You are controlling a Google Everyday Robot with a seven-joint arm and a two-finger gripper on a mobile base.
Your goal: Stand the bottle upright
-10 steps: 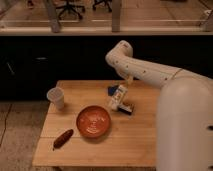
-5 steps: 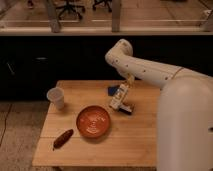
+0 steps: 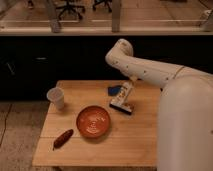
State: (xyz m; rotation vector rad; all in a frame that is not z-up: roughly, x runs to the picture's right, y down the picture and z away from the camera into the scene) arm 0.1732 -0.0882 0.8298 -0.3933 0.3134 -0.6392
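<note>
Gripper [image 3: 131, 82] over bottle [image 3: 124, 94]; contact indistinct

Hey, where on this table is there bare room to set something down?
Bare wood lies along the front edge right of the bowl, and at the back between the cup and the blue item. Crowded at back right: the tool hangs by the bottle and block.

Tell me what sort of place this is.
Probably an office: wheeled chairs behind a glass partition, with a wooden table in front. The gripper hangs over the table's far side.
</note>
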